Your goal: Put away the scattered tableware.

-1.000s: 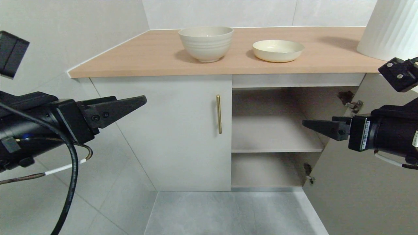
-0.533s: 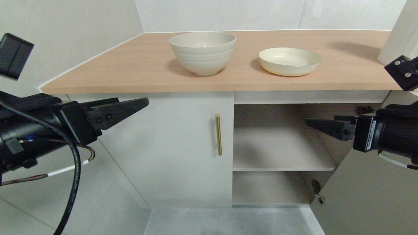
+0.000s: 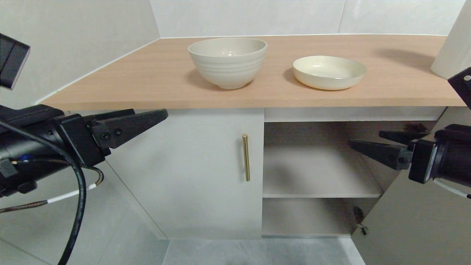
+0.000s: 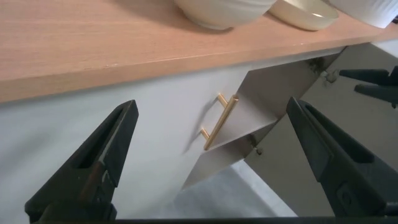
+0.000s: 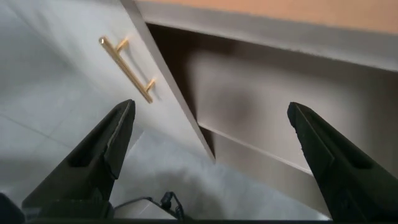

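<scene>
A deep ribbed cream bowl (image 3: 228, 62) and a shallow cream dish (image 3: 329, 71) stand side by side on the wooden countertop (image 3: 147, 84). The left wrist view catches the bowl (image 4: 221, 12) and dish (image 4: 305, 14) from just above counter height. My left gripper (image 3: 149, 112) hangs open and holds nothing, in front of the shut cabinet door, below and left of the bowl. From its wrist camera my left gripper (image 4: 211, 104) shows widely spread fingers. My right gripper (image 3: 365, 138) is open too, at the mouth of the open compartment under the dish; the right gripper (image 5: 210, 106) faces the shelf.
The left cabinet door has a brass handle (image 3: 245, 157) and is shut. The right door (image 3: 412, 221) is swung open, showing a bare shelf (image 3: 316, 184) and a lower space. A white ribbed vessel (image 3: 450, 51) stands at the counter's right end. Tiled walls close the corner.
The whole head picture has shifted: the counter now looks nearer and lower in the frame, so the camera moved. Both grippers stay open and hold nothing; bowl and dish keep their places.
</scene>
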